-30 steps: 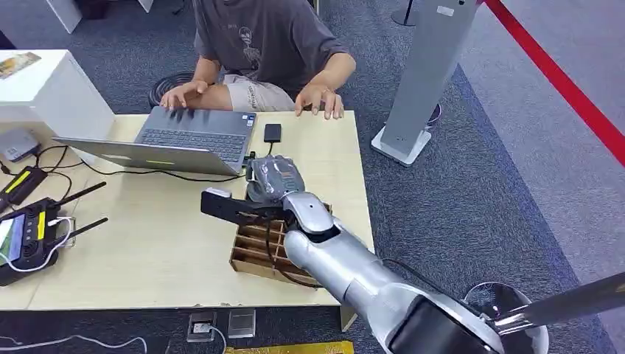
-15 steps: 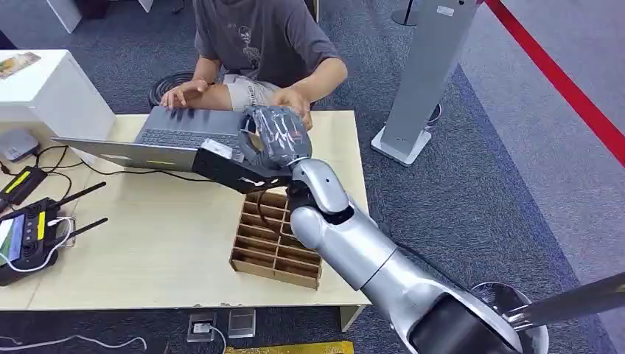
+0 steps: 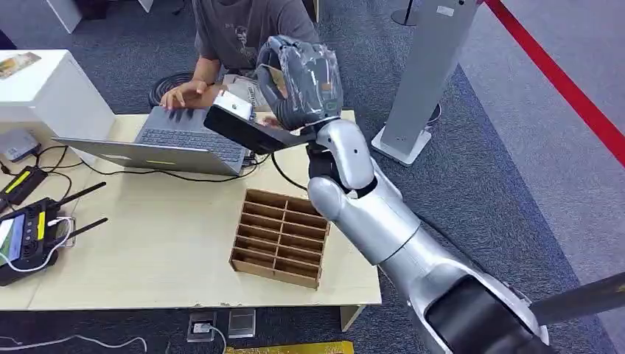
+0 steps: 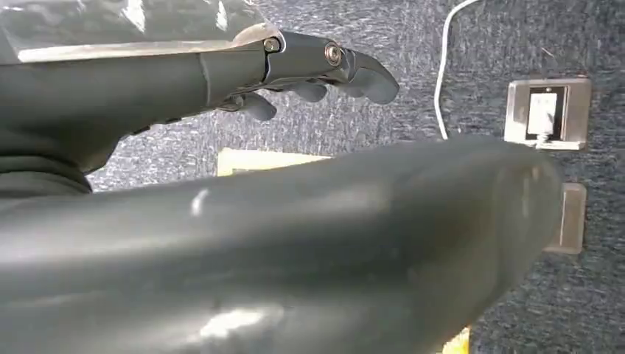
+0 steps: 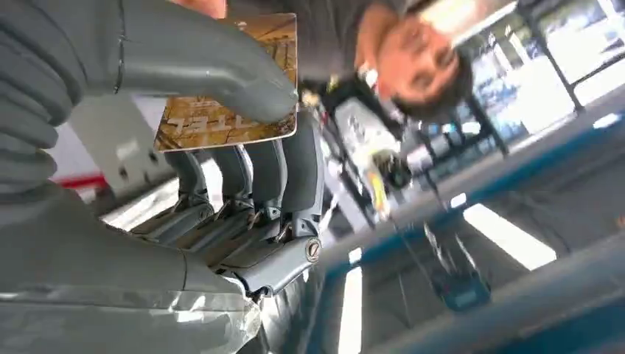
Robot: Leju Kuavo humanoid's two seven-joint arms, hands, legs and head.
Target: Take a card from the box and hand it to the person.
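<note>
One card [image 5: 234, 96], pinched between thumb and fingers of my right hand [image 3: 301, 80], raised at the far table [image 3: 147, 236] edge toward the person [image 3: 250, 37]. Judged light, thin, stiff, glossy, so likely slippery; my hold is on one end, leaving the free end for taking. Long axis seems to run out from my fingers; exact heading unclear. Box [image 3: 278, 237] sits near, well apart. Left hand [image 4: 295, 74]: fingers loosely curled, holding nothing.

Silver arm [image 3: 383, 221], grey ribbed cover [image 5: 29, 88]
</note>
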